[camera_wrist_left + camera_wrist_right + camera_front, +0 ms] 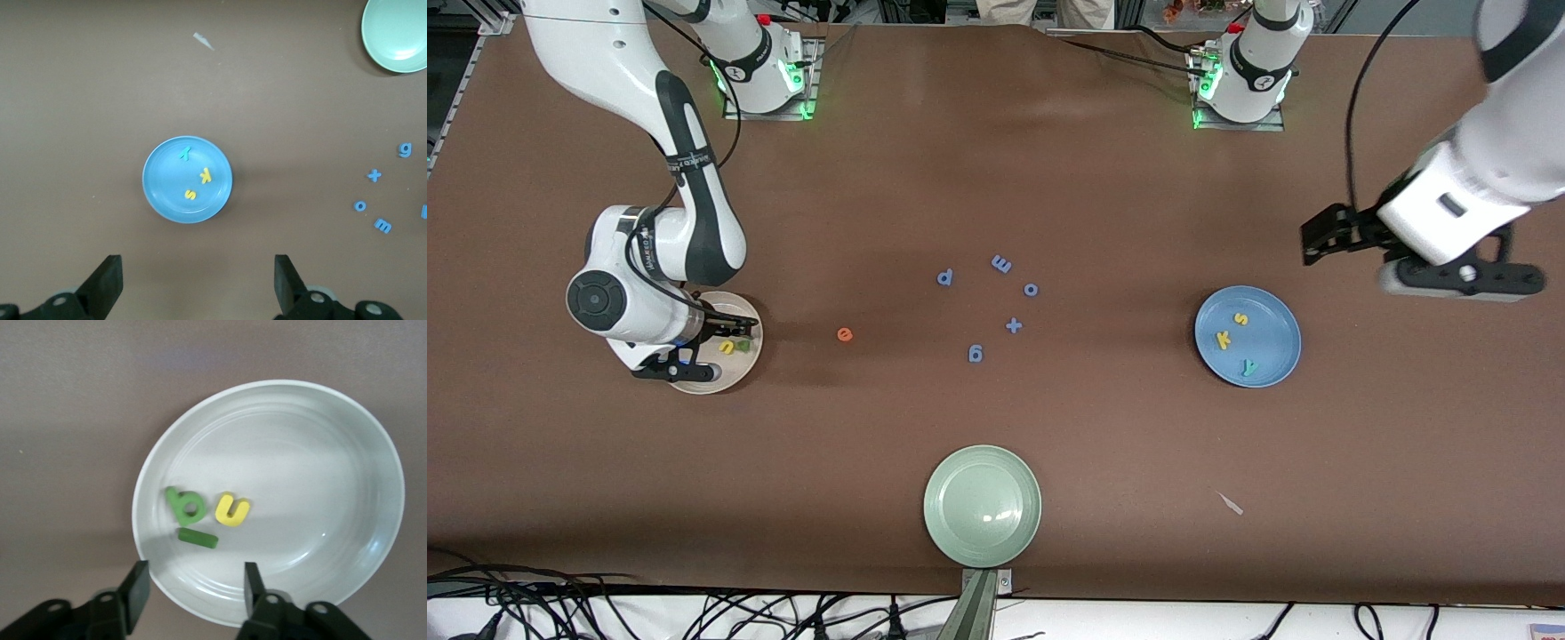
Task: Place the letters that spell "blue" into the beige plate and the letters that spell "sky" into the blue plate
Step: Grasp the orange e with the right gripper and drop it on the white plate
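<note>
The beige plate [734, 378] [333, 420] lies at the right arm's end of the table. In it are the green b [183, 505] [742, 342], the yellow u [232, 510] [727, 347] and the olive l [198, 538]. My right gripper [713, 340] [193, 587] hangs open just above the plate's rim, close to the l, holding nothing. The orange e [844, 334] lies on the bare table beside that plate. The blue plate [1272, 329] [163, 180] holds the yellow s [1240, 318] [190, 195], yellow k [1224, 339] [205, 175] and teal y [1249, 365] [185, 154]. My left gripper [1316, 236] [199, 280] is moving, wide open, high beside the blue plate.
Several small blue letters [1001, 264] and a blue plus sign [1013, 325] are scattered mid-table. A pale green plate [983, 505] [400, 33] sits near the front edge. A small pale scrap [1230, 503] lies nearer the camera than the blue plate.
</note>
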Robot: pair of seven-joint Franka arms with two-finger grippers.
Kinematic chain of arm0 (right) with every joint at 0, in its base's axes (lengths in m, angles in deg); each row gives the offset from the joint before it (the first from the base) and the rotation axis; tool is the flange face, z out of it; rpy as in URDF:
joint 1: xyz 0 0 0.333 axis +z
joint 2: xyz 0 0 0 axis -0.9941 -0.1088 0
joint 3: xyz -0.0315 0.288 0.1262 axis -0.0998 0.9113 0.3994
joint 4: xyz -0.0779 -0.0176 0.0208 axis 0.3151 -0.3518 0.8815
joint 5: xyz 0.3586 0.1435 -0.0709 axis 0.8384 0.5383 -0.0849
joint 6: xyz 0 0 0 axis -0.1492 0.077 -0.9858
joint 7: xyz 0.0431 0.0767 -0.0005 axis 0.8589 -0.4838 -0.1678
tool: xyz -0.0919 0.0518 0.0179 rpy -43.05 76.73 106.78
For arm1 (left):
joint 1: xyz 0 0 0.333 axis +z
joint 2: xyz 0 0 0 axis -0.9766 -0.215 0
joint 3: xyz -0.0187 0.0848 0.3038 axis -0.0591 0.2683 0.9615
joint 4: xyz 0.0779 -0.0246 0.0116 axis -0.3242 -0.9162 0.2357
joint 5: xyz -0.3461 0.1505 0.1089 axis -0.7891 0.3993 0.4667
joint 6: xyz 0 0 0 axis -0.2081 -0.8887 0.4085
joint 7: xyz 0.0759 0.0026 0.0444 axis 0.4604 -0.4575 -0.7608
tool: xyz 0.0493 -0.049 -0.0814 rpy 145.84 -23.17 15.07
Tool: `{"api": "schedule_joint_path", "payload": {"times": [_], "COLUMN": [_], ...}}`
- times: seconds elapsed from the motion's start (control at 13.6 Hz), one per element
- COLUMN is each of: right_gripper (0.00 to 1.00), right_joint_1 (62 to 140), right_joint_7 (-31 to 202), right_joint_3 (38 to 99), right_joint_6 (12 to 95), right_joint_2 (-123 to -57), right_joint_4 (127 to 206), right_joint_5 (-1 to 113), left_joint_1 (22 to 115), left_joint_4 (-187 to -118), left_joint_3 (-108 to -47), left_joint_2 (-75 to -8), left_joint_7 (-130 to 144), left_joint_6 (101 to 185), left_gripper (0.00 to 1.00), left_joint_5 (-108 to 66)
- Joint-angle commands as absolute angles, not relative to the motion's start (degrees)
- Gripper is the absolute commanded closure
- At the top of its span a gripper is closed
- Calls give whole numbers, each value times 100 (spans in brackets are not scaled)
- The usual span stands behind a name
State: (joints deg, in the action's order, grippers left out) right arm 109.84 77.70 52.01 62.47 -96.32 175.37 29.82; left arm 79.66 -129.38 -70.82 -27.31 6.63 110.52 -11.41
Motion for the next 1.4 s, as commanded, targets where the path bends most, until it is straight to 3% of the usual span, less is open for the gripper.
{"api": "schedule_joint_path", "payload": {"times": [0.0, 0.15, 0.29, 0.73, 1.18, 1.32], "right_gripper": [33, 33, 33, 33, 33, 39], "right_joint_1": [11143, 11214, 11258, 11258, 11442, 11478], "right_joint_7": [7096, 6340, 5863, 4826, 4544, 4543], "right_joint_3": [5364, 5636, 5927, 6446, 6481, 6473], "right_joint_6": [6257, 6300, 6414, 7117, 7460, 7610], "right_joint_2": [-9485, -9572, -9669, -10020, -10231, -10241], "right_joint_4": [17481, 17296, 17190, 17198, 17286, 17400], "right_joint_5": [3060, 3060, 3060, 3060, 3060, 3060], "left_joint_1": [7706, 7671, 7618, 7679, 7627, 7635], "left_joint_4": [-14176, -14785, -14848, -14559, -14532, -14532], "left_joint_3": [-6552, -6403, -6244, -6279, -6305, -6305], "left_joint_2": [-2001, -1666, -1586, -1638, -1638, -1630], "left_joint_7": [876, 823, 875, 831, 902, 893], "left_joint_6": [11822, 12456, 12546, 12107, 12028, 12019], "left_gripper": [0, 0, 0, 0, 0, 0], "left_joint_5": [-1346, -1346, -1346, -1293, -1293, -1302]}}
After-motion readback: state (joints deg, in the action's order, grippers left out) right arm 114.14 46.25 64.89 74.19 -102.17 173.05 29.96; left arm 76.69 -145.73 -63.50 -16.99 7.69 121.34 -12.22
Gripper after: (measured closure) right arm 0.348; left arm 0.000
